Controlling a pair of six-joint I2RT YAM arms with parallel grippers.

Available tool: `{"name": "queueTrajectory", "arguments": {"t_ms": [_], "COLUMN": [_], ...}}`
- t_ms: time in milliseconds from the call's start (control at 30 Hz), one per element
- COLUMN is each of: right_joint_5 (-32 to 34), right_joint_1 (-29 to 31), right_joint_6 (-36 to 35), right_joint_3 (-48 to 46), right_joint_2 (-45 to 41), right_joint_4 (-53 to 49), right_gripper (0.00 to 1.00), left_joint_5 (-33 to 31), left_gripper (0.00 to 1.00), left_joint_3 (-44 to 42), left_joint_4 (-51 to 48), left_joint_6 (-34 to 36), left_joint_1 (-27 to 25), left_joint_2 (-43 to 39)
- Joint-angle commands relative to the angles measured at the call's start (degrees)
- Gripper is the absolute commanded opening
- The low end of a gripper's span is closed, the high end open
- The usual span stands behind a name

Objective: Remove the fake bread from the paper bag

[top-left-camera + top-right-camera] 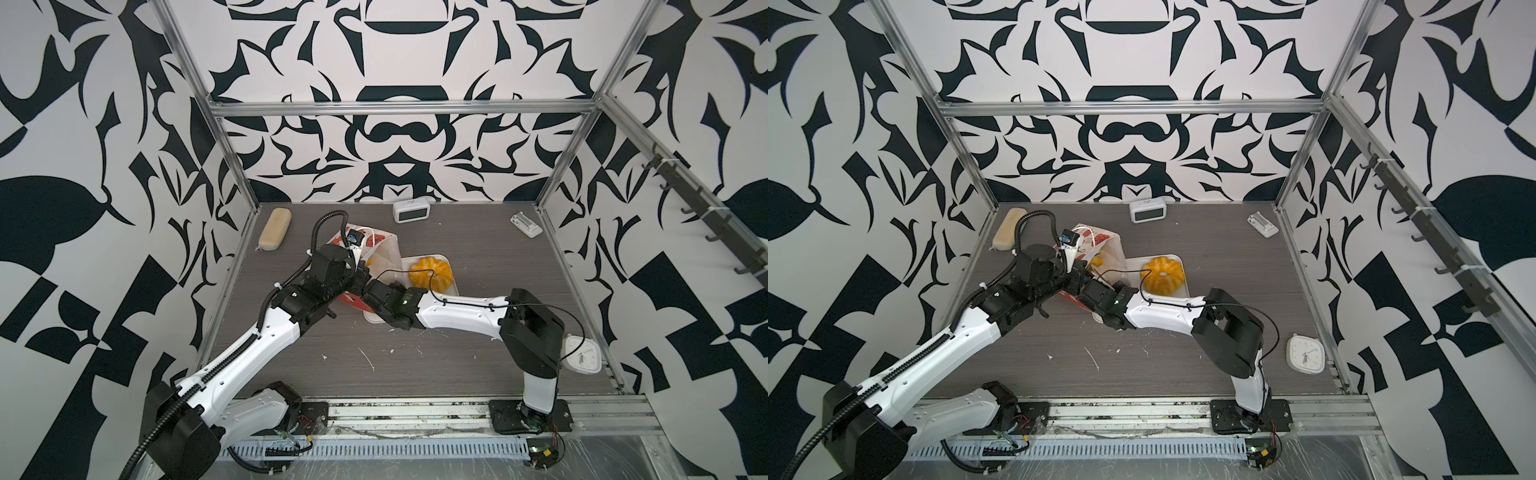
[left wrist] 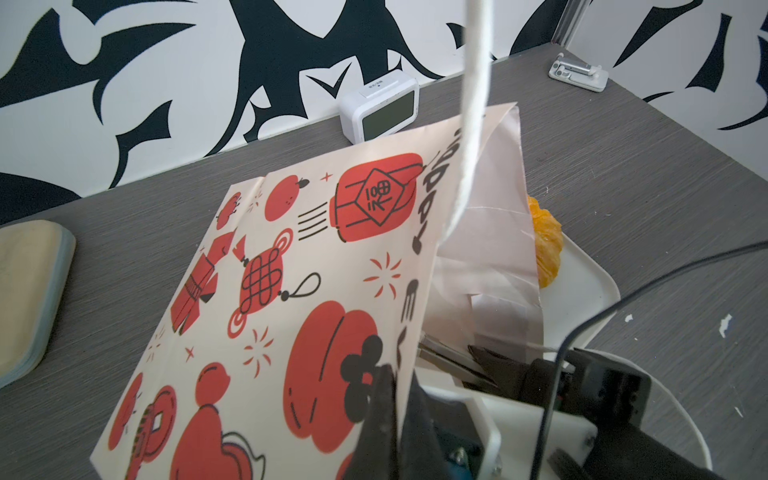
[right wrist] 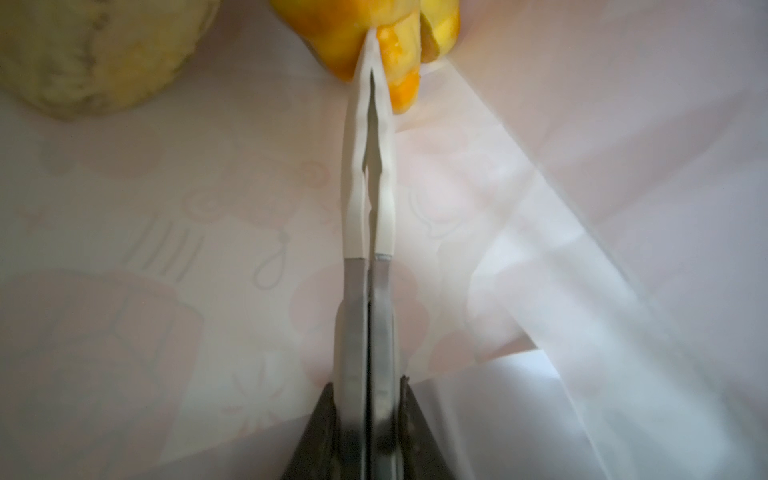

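Observation:
The paper bag (image 1: 384,245) (image 1: 1108,245) lies tilted at the back left, red prints on white (image 2: 291,270), its mouth toward the white tray (image 1: 436,256). My left gripper (image 2: 399,374) is shut on the bag's near wall at the mouth. My right gripper (image 3: 372,37) reaches deep inside the bag, its long white-tipped fingers (image 3: 353,166) pinched together on a ridge of a golden fake bread roll (image 3: 340,33). A paler braided roll (image 3: 83,54) lies beside it. A large golden ring (image 1: 430,272) (image 1: 1163,274) (image 2: 544,241) rests on the tray.
A tan oblong case (image 1: 274,235) lies at the back left. A white digital clock (image 1: 410,211) stands against the back wall. A small white holder (image 1: 525,224) sits at the back right, and a square analog clock (image 1: 582,355) lies to the right of the right arm.

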Motion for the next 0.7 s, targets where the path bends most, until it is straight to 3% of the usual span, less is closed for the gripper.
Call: {"name": "queueTrajectory", "arguments": {"t_ms": [0, 533, 667], "right_joint_5": [0.92, -8.72, -8.37], "right_joint_1": [-0.67, -0.25, 0.02], "right_joint_6": [1.10, 7.93, 7.54], "right_joint_3": [0.54, -7.18, -8.82], "right_joint_2": [-5.51, -17.30, -19.72], "right_joint_4": [5.26, 1.15, -0.33], "right_gripper": [0.17, 0.11, 0.12], "left_joint_5": [5.47, 3.94, 4.04], "left_gripper": [0.00, 0.00, 0.00], "left_joint_3": [-1.27, -1.56, -1.46], "left_joint_4": [1.92, 3.05, 3.32], "left_joint_6": [-0.60, 0.10, 0.19], "left_joint_1": [-2.44, -2.44, -2.44], "left_joint_2": [-0.18, 1.14, 1.44]}}
